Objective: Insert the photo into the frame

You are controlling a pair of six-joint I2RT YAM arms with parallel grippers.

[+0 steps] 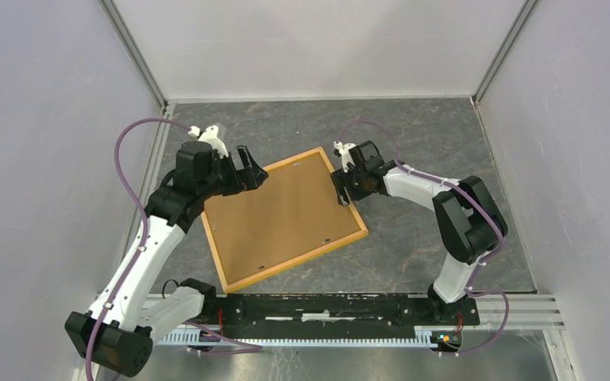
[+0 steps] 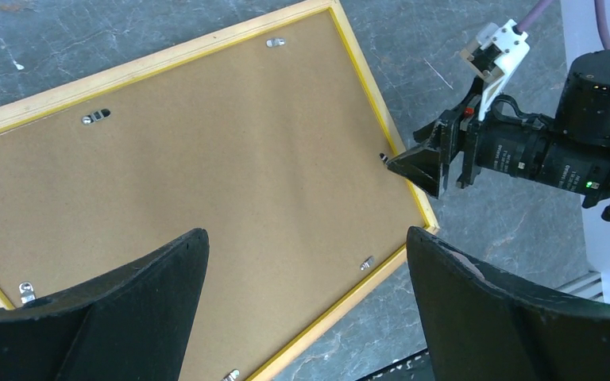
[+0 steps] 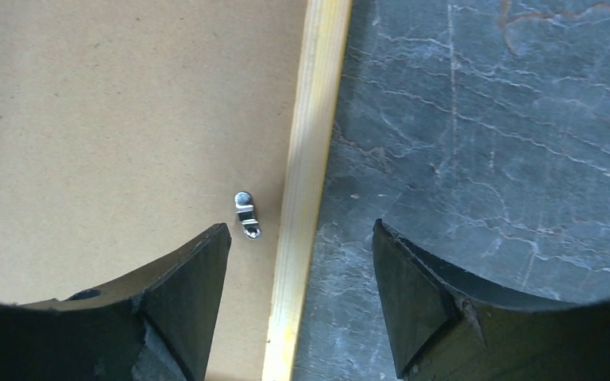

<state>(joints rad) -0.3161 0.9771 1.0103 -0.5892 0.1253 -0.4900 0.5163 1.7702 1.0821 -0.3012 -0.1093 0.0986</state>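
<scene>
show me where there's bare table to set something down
Bare table runs between the far corner of the frame and the back wall; a wider patch lies between its near-right corner and the right arm. Crowded: the left arm fills the frame's left side, and the left gripper and right gripper sit open over its edges.

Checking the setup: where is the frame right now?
In the top view the frame lies centred, back side up, between the left gripper and the right gripper.

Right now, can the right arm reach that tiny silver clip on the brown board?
Probably yes. The right gripper hangs open over the edge of the frame; the clip lies bare right beside its jaws.
</scene>
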